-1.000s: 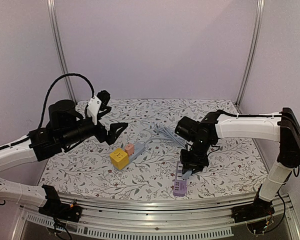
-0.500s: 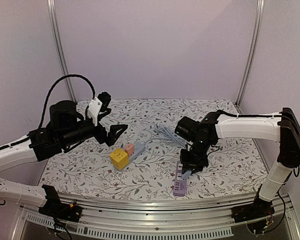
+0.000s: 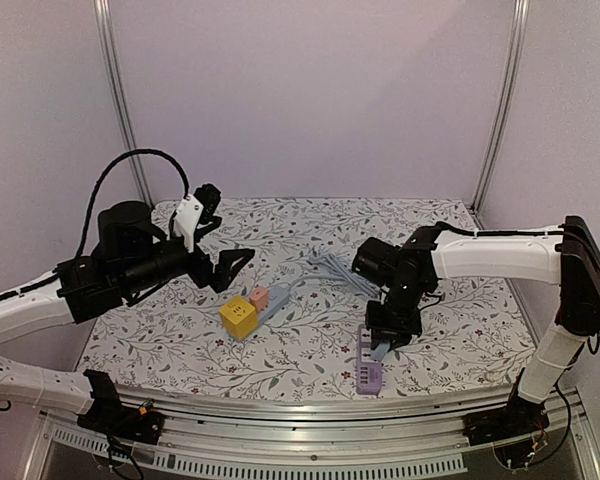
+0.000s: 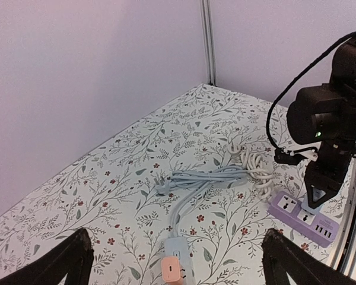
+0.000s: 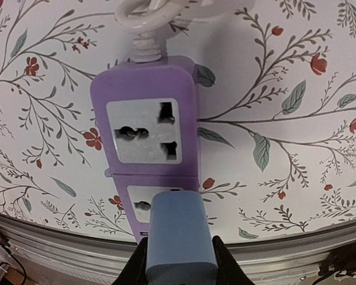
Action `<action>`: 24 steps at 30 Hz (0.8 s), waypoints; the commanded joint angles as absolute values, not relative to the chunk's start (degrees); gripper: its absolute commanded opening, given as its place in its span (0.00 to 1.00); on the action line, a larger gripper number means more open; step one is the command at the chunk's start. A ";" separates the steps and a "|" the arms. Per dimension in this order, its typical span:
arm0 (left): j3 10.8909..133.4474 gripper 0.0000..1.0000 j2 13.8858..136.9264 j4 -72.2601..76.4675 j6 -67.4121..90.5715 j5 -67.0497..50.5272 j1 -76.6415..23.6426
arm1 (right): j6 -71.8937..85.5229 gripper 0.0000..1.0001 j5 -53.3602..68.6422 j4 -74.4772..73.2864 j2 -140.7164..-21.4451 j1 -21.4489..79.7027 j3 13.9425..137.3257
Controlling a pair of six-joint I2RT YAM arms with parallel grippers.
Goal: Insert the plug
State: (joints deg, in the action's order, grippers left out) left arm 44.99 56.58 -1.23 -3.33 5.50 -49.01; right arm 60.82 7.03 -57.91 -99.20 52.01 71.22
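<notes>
purple power strip (image 3: 368,366) further right

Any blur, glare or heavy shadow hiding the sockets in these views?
Top external: soft even light, purple power strip small. Left wrist: sharp, own fingers dark silhouettes. Right wrist: crisp, no glare; blue plug partly covers the lower socket.

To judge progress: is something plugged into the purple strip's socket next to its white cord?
No, that socket on the purple strip shows bare holes.
</notes>
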 commanded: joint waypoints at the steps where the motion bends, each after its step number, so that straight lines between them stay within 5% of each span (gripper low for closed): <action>1: 43.92 0.99 55.64 -1.95 -3.25 5.91 -49.22 | 61.53 0.00 5.40 -58.71 -100.61 51.89 71.56; 24: 47.83 0.99 54.39 -8.33 -1.41 7.60 -49.22 | 61.42 0.00 1.09 -70.09 -110.24 55.04 81.90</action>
